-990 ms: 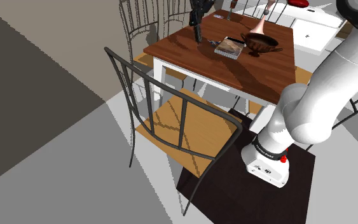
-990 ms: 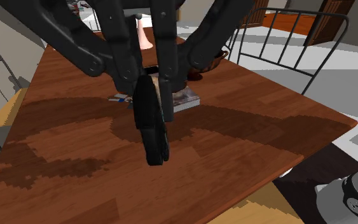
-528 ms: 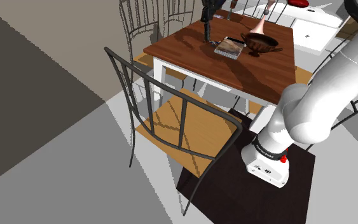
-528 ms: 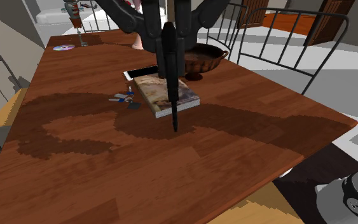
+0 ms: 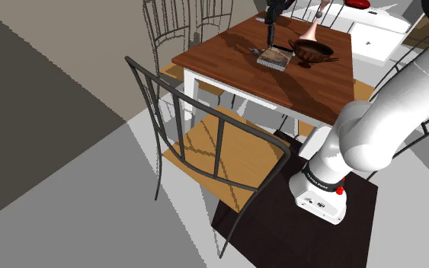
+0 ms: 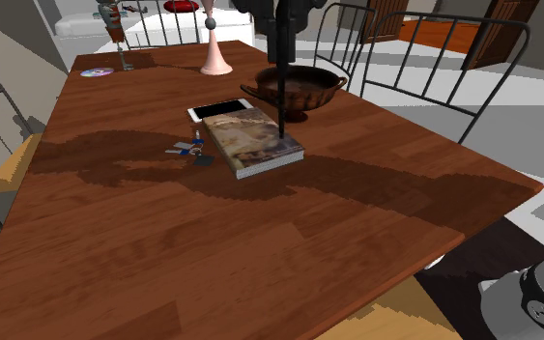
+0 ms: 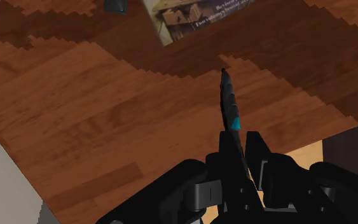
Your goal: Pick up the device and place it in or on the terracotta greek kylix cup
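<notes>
Mid-carry, the black gripper (image 6: 280,27), clamped on a slim dark device (image 6: 282,97), hangs it upright over a book (image 6: 250,143) just beside the brown kylix cup (image 6: 314,90); the next move likely calls for a short shift over the bowl, then a lowering release.

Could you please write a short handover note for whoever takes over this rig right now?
Gripper: shut on the thin black device, which sticks out lengthwise past the fingertips.
Device: held clear of the wooden table. In the second exterior view its lower tip appears over the book, just short of the cup.
Kylix cup: upright on the table beside the book, with nothing visible inside.
Done: the device is grasped and lifted.
Left: carry it over the cup's bowl, lower it, and open the fingers. The device looks longer than the bowl is wide, so it will probably end up resting across or leaning on the rim.
</notes>
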